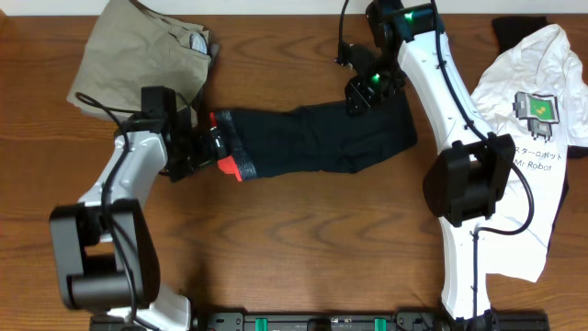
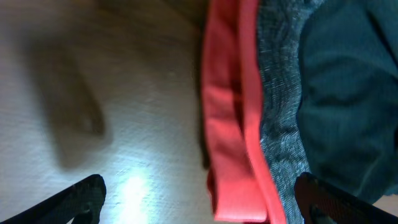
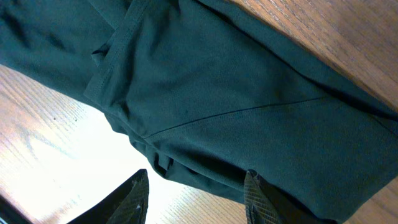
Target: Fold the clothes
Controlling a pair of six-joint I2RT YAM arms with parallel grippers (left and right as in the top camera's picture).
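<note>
I'm watching the left claw hovering spread wide above the red-edged waistband of the black trousers, the right claw gaping over their other end; wood-grain worktop is gleaming just beneath both.

Legible text: one print only.
We read "Mr Robot", beneath Japanese characters, on the white T-shirt.

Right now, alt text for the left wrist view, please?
The grey waistband of the black trousers, edged in red-orange, lies on the table between the fingertips of the open left gripper. The picture is blurred.
</note>
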